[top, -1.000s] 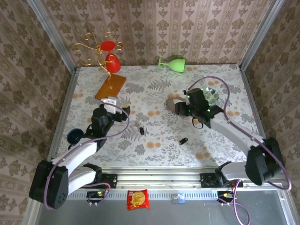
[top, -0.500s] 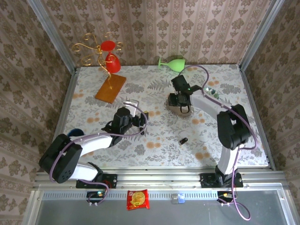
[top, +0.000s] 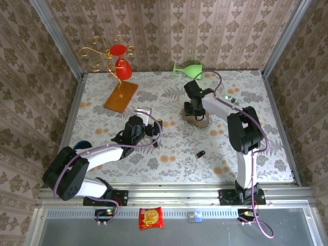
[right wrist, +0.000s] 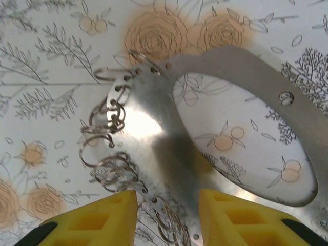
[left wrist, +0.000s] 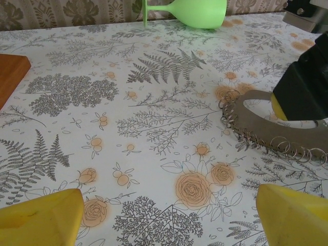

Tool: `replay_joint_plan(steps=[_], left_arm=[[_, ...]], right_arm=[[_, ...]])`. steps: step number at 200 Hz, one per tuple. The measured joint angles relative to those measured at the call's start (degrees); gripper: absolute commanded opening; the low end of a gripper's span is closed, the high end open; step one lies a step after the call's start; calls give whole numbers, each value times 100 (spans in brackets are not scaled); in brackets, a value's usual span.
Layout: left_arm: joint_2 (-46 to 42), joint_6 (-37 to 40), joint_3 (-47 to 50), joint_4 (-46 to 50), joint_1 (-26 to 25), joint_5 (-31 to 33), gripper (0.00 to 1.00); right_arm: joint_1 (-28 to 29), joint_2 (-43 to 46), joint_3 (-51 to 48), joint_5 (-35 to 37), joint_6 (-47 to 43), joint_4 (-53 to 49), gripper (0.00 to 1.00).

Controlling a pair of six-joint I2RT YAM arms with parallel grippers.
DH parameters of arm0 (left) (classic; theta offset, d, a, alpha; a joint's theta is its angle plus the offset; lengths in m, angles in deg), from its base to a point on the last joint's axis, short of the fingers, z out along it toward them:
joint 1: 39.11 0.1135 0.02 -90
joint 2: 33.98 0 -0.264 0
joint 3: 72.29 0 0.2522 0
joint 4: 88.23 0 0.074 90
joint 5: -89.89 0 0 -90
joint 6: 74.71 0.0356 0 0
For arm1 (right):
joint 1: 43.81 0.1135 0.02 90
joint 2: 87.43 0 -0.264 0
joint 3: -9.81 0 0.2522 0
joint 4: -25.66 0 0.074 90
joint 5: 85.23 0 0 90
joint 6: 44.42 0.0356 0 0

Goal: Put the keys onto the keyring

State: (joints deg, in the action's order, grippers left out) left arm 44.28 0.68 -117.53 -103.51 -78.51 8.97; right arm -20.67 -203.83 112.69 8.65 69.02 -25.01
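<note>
Now, your right gripper (right wrist: 168, 212) hangs over the keyring (right wrist: 146, 148), which lies flat on the counter (left wrist: 154, 128) toward the far middle. Its jaws stand partly apart, with the looped stretch of the band running between the two yellow fingers, and nothing looks pinched yet. I'd close squarely across the bare band, not on the little wire loops (right wrist: 102, 128) fringing its edge, which seem likely to slip or bend. Go low enough to catch the thin edge, then tip the ring so a loop faces the other arm. Your left gripper (left wrist: 169, 212) is wide open and empty, near the ring. One key (top: 201, 153) lies well apart, nearer you. It is tiny, so take it by the black head and leave the blade free.
</note>
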Motion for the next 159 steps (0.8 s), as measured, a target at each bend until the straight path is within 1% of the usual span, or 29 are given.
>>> replay_joint_plan(steps=[11, 42, 51, 65, 143, 159], left_arm=[[0, -2, 0, -4, 0, 0, 88], [26, -2, -24, -4, 0, -2, 88], [46, -2, -52, -4, -2, -2, 88], [57, -2, -79, -4, 0, -2, 88], [55, -2, -85, 37, -2, 24, 88], [55, -2, -85, 35, -2, 37, 87]], right_arm=[[0, 0, -48, -4, -72, -70, 38], [0, 0, -203, -24, -122, -234, 33], [0, -2, -216, -48, -136, -262, 28], [0, -4, -216, -105, -168, -264, 27], [0, -175, -219, -249, -269, -295, 28], [0, -208, -219, -275, -291, -330, 27]])
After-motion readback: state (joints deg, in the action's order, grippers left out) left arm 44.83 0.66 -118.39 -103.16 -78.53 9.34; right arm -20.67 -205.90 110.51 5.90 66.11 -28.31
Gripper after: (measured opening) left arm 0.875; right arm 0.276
